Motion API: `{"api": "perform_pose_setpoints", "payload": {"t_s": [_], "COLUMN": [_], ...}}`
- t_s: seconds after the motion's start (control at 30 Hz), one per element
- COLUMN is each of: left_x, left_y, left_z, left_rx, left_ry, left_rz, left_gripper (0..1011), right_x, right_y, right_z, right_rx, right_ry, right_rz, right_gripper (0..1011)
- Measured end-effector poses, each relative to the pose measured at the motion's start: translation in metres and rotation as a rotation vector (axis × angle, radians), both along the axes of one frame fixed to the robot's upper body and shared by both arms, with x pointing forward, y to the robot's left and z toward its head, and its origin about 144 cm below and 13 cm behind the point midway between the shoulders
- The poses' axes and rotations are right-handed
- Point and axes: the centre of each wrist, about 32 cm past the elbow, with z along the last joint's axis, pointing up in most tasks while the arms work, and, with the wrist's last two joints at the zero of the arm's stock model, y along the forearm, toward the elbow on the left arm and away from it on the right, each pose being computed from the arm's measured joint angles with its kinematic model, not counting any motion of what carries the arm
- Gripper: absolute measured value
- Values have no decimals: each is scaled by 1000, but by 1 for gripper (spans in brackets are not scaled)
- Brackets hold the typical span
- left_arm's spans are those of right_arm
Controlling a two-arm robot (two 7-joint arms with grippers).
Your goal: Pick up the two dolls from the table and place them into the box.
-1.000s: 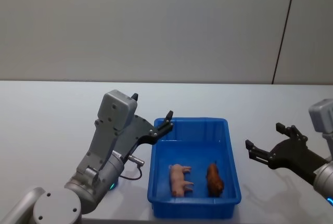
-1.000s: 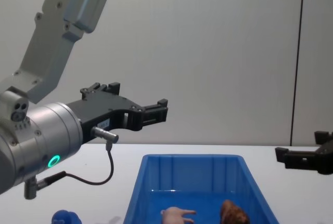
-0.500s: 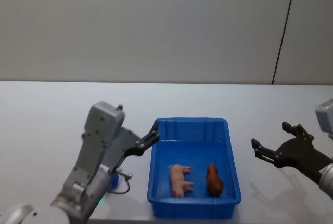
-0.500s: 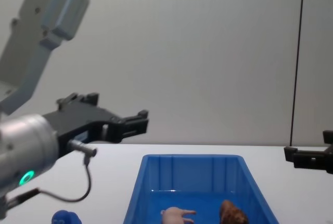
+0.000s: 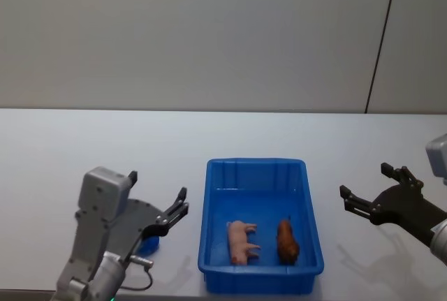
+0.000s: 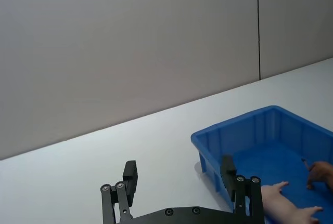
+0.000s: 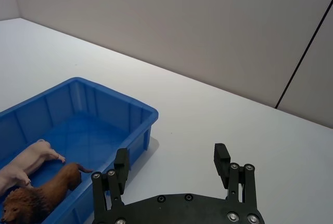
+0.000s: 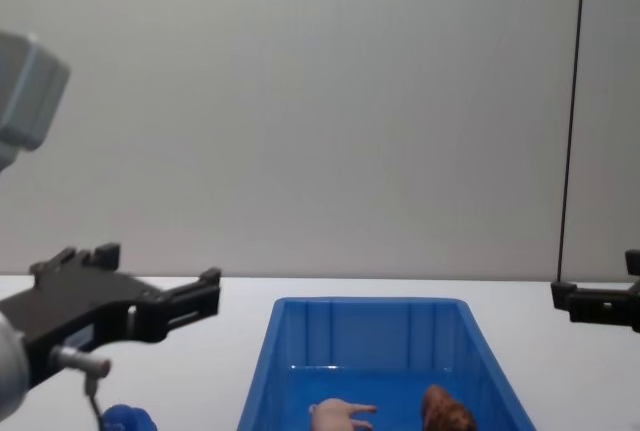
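From the head view, the white table (image 5: 63,147) runs back to a plain grey wall (image 5: 195,35) with a dark vertical seam (image 5: 380,42) on its right. The left gripper (image 5: 158,184) is held level well above the table to the left of the blue bin (image 5: 255,163), claw spread wide, and partly covers a fuzzy blue doll (image 5: 148,244) on the table beside the bin's left wall. The right gripper (image 5: 364,179) hovers well right of the bin, claw also wide, holding nothing. Inside the bin, near its front wall, lie a pink pig doll (image 5: 241,241) and a brown lion doll (image 5: 287,240), side by side, just apart. The left wrist view looks past spread black fingers, nothing between them, to the bin's corner, with the pig's pale legs stretched on the blue floor and the lion beyond it. The right wrist view shows that claw wide over bare table, the bin off to one side, with the pig on its side and the maned lion next to it against the near wall. In the chest view, the bin's tall ribbed back wall stands in the middle, the pig and lion low inside, the fuzzy blue doll at the bottom edge below the left gripper, and the right gripper at the right edge.
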Motion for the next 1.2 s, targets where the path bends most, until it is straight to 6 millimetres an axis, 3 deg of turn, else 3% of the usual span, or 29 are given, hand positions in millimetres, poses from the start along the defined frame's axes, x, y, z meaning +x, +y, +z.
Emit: {"api": "perform_pose_setpoints", "payload": {"t_s": [0.63,1.2], "left_x": [18,33], "left_y": [43,64], "left_z": [-33,-45], "left_rx": [-85,-110], "left_ry": [127,269], "left_rz": [-73,-130], "left_gripper": [1001,1001], "right_x": [0,0], "right_y": [-1,-1], "right_z": [0,0], "right_rx": [-1,-1], "right_ry": [-1,-1], "right_rz": [-2,-2], "right_gripper": [1001,1001]}}
